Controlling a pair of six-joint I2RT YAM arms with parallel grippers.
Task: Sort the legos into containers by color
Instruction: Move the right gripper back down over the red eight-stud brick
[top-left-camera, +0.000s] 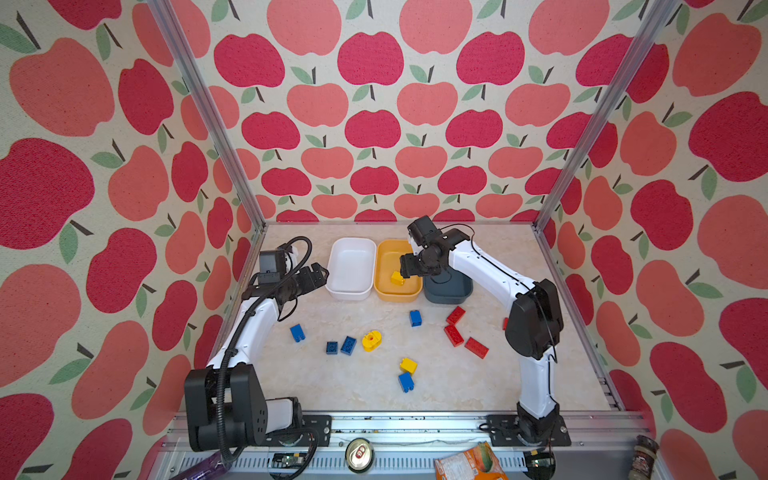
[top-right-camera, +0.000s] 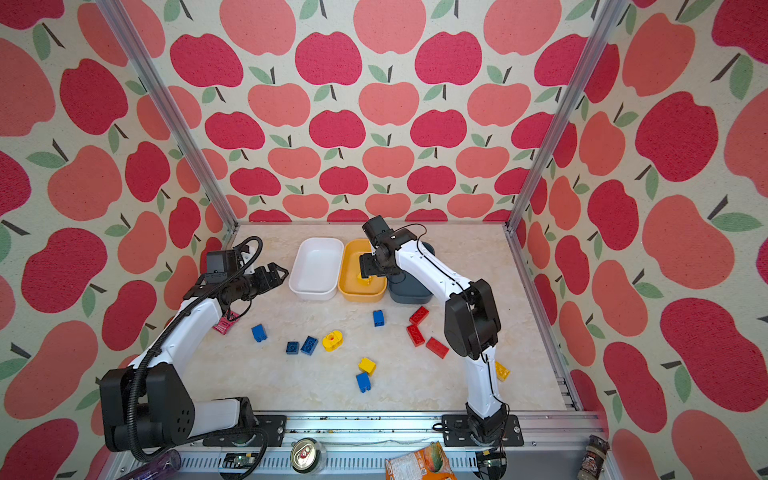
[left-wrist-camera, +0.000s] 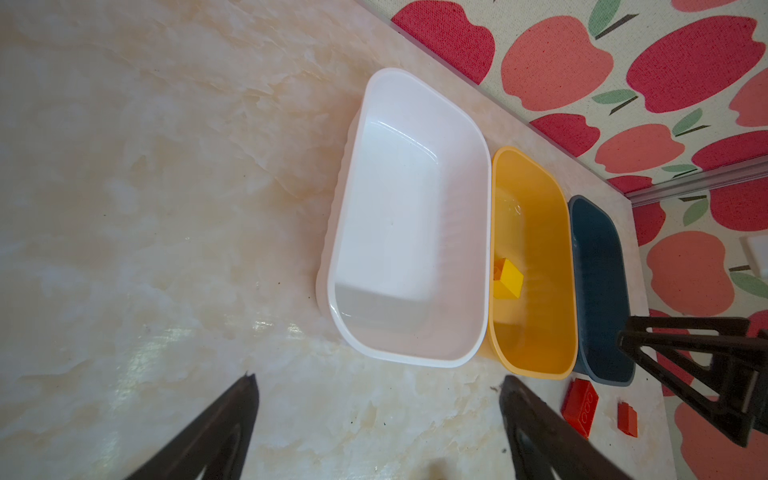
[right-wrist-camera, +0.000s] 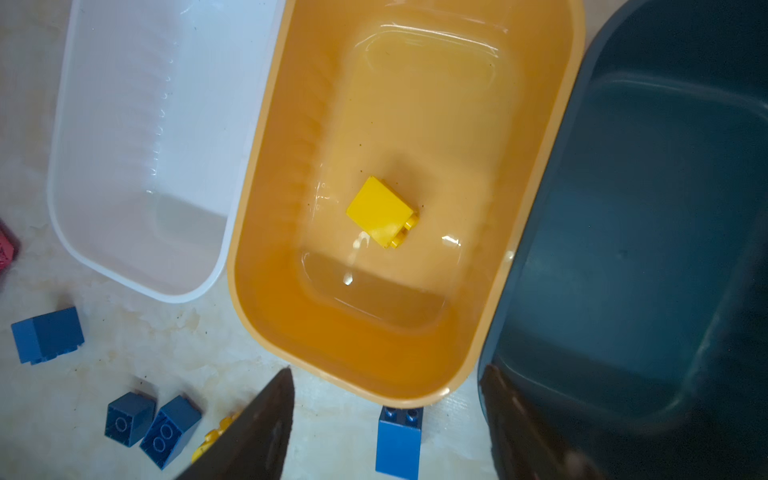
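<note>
right hand (top-left-camera: 404, 272): fingers spread, nothing between them, above the yellow tub (top-left-camera: 398, 296). 1 yellow brick (right-wrist-camera: 380, 212) lies on that tub's floor. left hand (top-left-camera: 318, 276): spread, empty, beside the white tub (top-left-camera: 351, 293). tubs: 3 in a row by the far edge of the worktop (top-left-camera: 457, 386), slate blue tub (top-left-camera: 451, 293) rightmost. loose mid-worktop: blue bricks (top-left-camera: 348, 345) ×5, yellow pieces (top-left-camera: 408, 365) ×3, red bricks (top-left-camera: 476, 347) ×3 toward the right edge.

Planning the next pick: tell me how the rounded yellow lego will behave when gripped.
The rounded yellow lego looks like rigid moulded plastic, so it is probably stiff and light. Its curved sides may slip in a flat pinch, or let it roll if nudged.
</note>
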